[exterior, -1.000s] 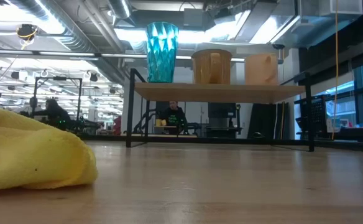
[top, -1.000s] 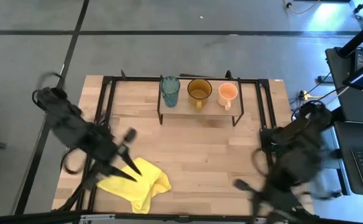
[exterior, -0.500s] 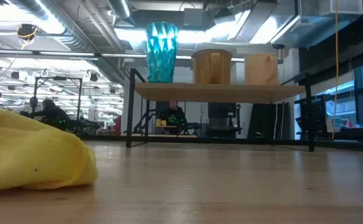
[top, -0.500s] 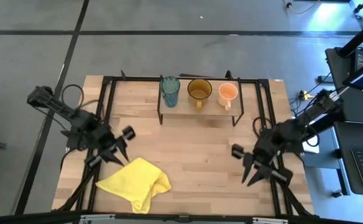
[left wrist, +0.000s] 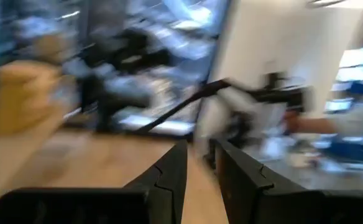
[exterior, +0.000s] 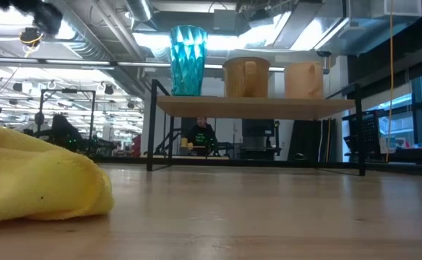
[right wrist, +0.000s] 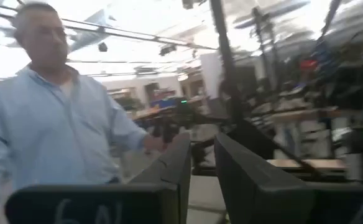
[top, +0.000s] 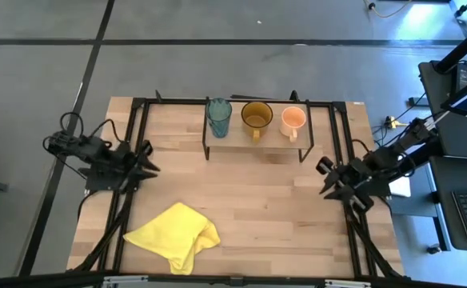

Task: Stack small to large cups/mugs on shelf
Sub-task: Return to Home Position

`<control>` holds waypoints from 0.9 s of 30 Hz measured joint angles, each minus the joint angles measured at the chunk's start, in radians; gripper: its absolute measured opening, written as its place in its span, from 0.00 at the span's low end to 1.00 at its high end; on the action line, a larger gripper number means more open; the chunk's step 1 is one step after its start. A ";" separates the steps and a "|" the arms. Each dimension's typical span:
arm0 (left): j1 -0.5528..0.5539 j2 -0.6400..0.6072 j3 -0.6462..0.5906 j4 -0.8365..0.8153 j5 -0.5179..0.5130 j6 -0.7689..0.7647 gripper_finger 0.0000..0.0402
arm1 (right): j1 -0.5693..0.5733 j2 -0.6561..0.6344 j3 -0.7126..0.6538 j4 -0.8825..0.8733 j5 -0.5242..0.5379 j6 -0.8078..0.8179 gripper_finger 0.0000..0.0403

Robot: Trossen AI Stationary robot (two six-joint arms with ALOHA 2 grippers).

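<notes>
On the light-wood shelf [top: 269, 139] stand, from left to right, the teal tumbler [top: 218, 117], the amber-yellow mug [top: 257, 117] and the pale-orange mug [top: 293, 120], each on its base. The low view shows the tumbler [exterior: 188, 60], the amber mug [exterior: 246, 76] and the pale mug [exterior: 303, 79] in a row on the plank [exterior: 254, 107]. My left gripper [top: 147, 162] is part open and empty at the table's left side. My right gripper [top: 328, 178] is part open and empty at the right side. Both are well away from the shelf.
A crumpled yellow cloth [top: 175, 236] lies near the front left, and it shows large in the low view [exterior: 37, 173]. A black metal frame [top: 135, 120] runs around the tabletop. A person in a light-blue shirt [right wrist: 63, 124] stands beyond the table in the right wrist view.
My left gripper has drawn away from the yellow cloth, toward the table's far and left edges, and has turned to point right. My right gripper has gone from the near edge toward the far edge along the right side. Cups and cloth have kept still.
</notes>
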 joint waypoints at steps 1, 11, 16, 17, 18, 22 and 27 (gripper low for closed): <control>0.003 0.003 0.000 -0.032 -0.052 -0.006 0.20 | 0.000 -0.024 -0.029 0.011 0.018 -0.019 0.19; 0.048 0.003 -0.002 -0.149 -0.281 0.038 0.20 | 0.000 -0.339 -0.265 0.047 0.087 -0.138 0.19; 0.073 0.003 -0.070 -0.155 -0.279 -0.017 0.20 | 0.000 -0.439 -0.306 0.017 0.101 -0.148 0.19; 0.079 0.003 -0.088 -0.155 -0.281 -0.030 0.20 | 0.000 -0.441 -0.307 0.008 0.100 -0.160 0.19; 0.086 0.003 -0.109 -0.159 -0.284 -0.051 0.20 | 0.000 -0.440 -0.307 0.000 0.101 -0.161 0.19; 0.112 0.003 -0.189 -0.165 -0.285 -0.136 0.20 | -0.001 -0.440 -0.312 -0.057 0.125 -0.142 0.19; 0.140 0.017 -0.194 -0.198 -0.298 -0.154 0.20 | 0.000 -0.439 -0.312 -0.155 0.093 -0.161 0.19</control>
